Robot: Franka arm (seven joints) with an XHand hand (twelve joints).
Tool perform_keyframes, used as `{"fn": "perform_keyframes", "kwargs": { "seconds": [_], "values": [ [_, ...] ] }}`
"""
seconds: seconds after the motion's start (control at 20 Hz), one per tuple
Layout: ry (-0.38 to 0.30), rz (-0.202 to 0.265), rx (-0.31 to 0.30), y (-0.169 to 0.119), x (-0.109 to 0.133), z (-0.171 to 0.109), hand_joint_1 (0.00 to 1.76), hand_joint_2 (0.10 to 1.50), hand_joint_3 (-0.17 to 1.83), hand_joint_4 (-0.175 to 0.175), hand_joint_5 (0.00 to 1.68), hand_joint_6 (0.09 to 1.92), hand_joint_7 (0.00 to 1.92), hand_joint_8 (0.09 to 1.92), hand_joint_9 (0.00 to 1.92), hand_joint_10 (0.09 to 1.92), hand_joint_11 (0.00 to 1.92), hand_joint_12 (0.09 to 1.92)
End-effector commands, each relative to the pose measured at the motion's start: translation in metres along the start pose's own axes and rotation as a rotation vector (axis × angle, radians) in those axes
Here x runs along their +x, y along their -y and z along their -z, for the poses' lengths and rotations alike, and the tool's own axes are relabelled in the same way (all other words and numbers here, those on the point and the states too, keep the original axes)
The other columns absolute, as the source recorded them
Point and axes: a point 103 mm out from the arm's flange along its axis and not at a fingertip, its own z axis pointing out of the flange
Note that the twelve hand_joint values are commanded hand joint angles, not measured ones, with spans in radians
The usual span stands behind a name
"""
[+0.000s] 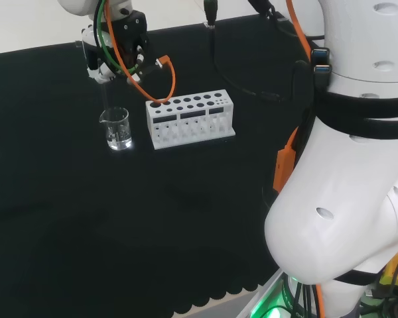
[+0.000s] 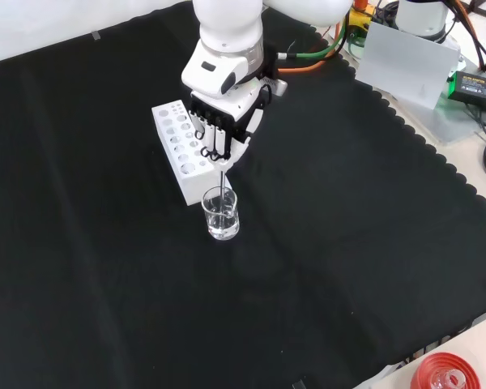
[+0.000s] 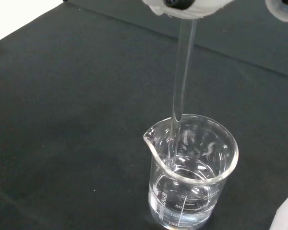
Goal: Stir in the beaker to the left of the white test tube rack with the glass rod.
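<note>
The rod is held upright in the curled fingers of the hand, directly above the beaker beside the rack, its tip dipped inside the rim.

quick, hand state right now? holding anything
Hand: shut on the glass rod, fingers curled round its top; the rod's lower end is inside the beaker.

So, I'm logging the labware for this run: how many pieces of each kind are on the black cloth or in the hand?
Clear glass beaker: 1
White test tube rack: 1
Clear glass rod: 1
Total: 3
</note>
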Motion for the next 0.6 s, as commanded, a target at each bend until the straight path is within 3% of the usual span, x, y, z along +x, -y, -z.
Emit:
{"fn": "perform_keyframes", "kwargs": {
  "seconds": [0.05,0.6],
  "values": [
    [0.005,-0.012,-0.015,0.013,-0.006,0.008,1.33,1.04,-0.17,-0.175,1.42,0.09,1.46,0.43,1.83,0.15,1.61,0.53],
    [0.012,0.004,-0.027,0.020,-0.002,0.019,1.33,1.04,-0.17,-0.175,1.42,0.09,1.46,0.44,1.83,0.15,1.61,0.53]
  ]
}}
